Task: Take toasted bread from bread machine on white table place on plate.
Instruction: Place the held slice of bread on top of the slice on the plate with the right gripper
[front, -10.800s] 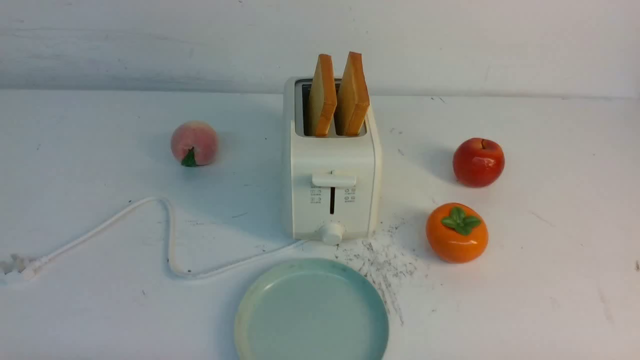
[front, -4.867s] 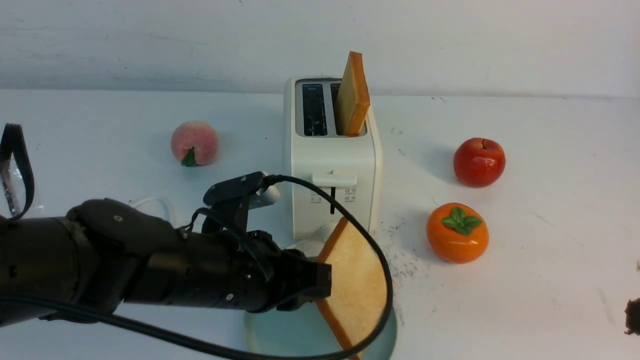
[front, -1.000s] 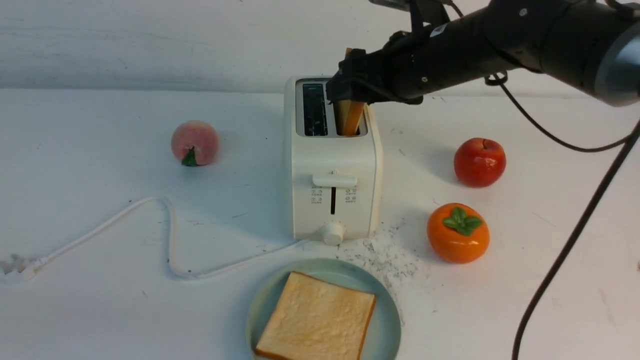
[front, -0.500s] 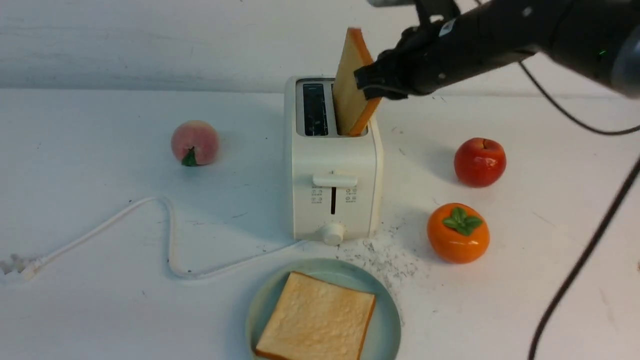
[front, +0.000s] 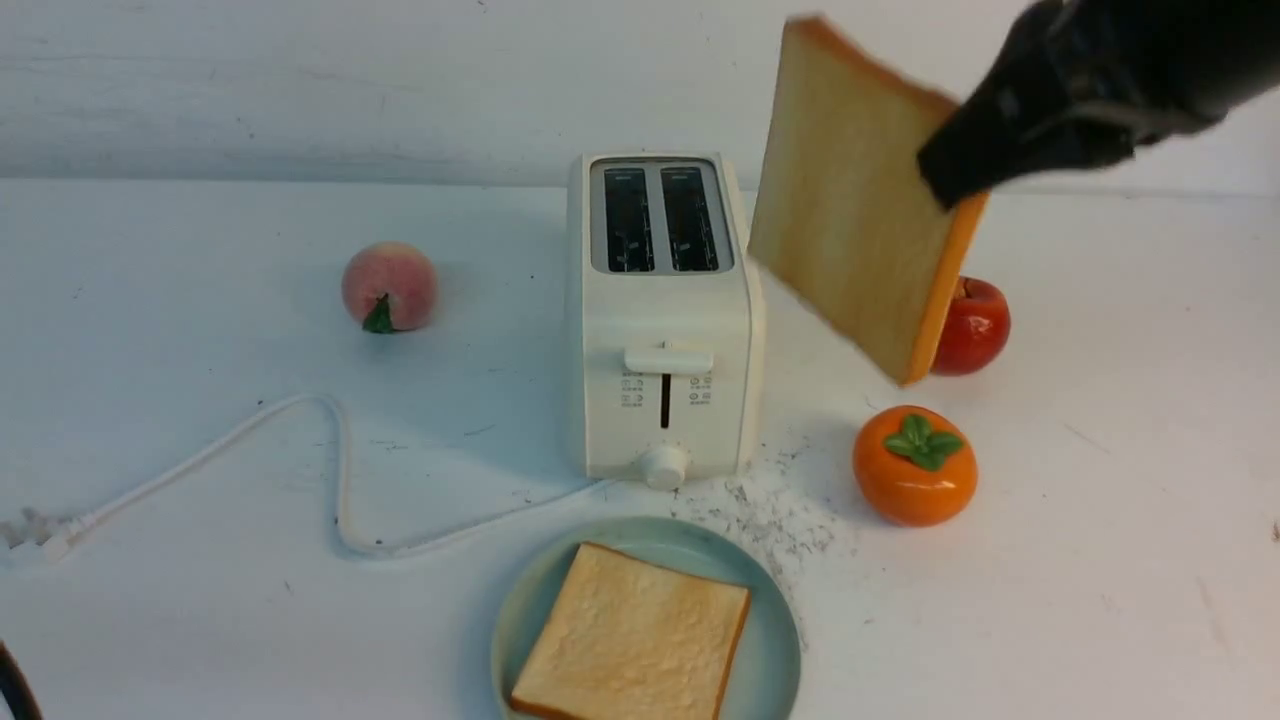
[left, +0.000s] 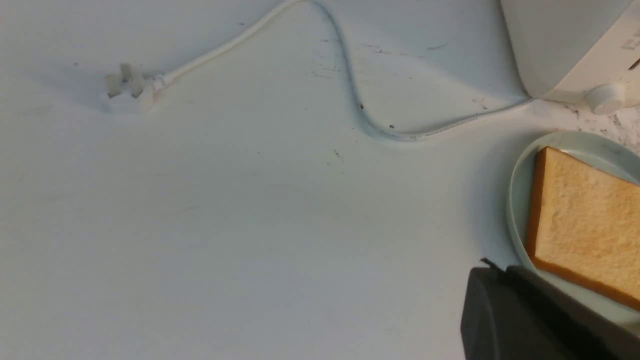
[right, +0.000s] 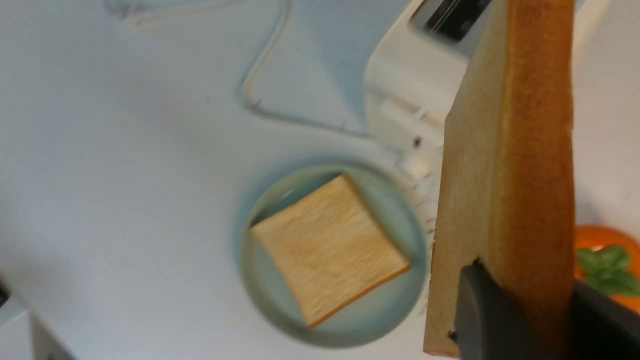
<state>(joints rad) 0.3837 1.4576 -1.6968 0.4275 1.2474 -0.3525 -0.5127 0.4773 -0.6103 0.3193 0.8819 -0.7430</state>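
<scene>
Front view has the big change: the right gripper (front: 950, 185) has pulled the second slice (front: 850, 230) clear of the bread machine (front: 665, 330). Half a second back its lower corner was down in the slot, and now it hangs in the air, tilted, pinched at its upper edge. Both slots stand dark and empty, below the gripper and off to its left. The jaws are clamped narrow on the crust, and the right wrist view backs that up, with bread wedged between the two dark fingers. So the extraction looks done to me, and what's left is the carry and the set-down.

Where does it go? The plate (front: 780, 640) lies on the desk (front: 200, 500) well below the gripper, nearer the robot and to the gripper's left, just in front of the bread machine. It already holds the first slice (front: 635, 650), lying flat and filling most of the plate — so the newcomer will probably have to land on top of it or overlap it.

Below the held slice sit an apple (front: 975, 325) and a persimmon (front: 915, 465); the bread hides part of the apple from this camera but appears to hang above it, not touching.

Left gripper (left: 500, 300) — only a dark body in its wrist view — is closed and empty, raised in the air, well to the left of the plate.
</scene>
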